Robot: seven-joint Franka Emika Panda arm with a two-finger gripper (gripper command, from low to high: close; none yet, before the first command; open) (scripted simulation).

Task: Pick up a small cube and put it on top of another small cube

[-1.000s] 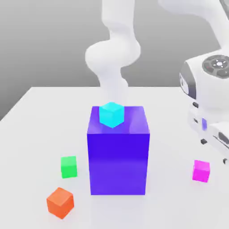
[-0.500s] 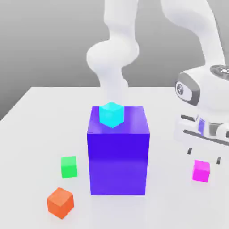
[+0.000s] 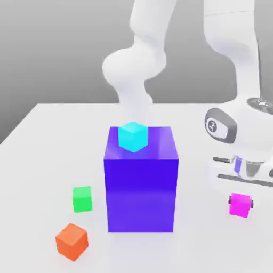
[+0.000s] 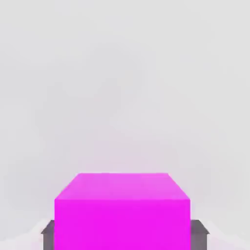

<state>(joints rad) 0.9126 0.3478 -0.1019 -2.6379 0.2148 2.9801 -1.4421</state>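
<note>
Now the white robot arm (image 3: 234,58) is bent low on the exterior view's right, and its end effector (image 3: 240,202) sits right down at the tabletop (image 3: 48,144), with the dark fingers (image 3: 252,202) pressed against either side of the small plain magenta cube (image 3: 240,205). So it's clamped on that cube, which rests on the pale tabletop, well apart from the big glossy blue-purple block (image 3: 140,178) at the centre.

From the hand view, the small magenta cube (image 4: 122,210) looms large, its top face and front face plain and bright, and a dark finger (image 4: 48,233) pokes out at each lower flank, snug against the sides.

Over on the big block, a small cyan cube (image 3: 133,136) stands on the top face, near the middle, a little to the left. Down on the tabletop at the exterior view's left, a small green cube (image 3: 82,199) sits just beside the block's lower corner, and a small orange cube (image 3: 71,241) lies nearer the camera, turned at an angle, apart from the green one. The arm's base column (image 3: 133,74) rises behind the big block.
</note>
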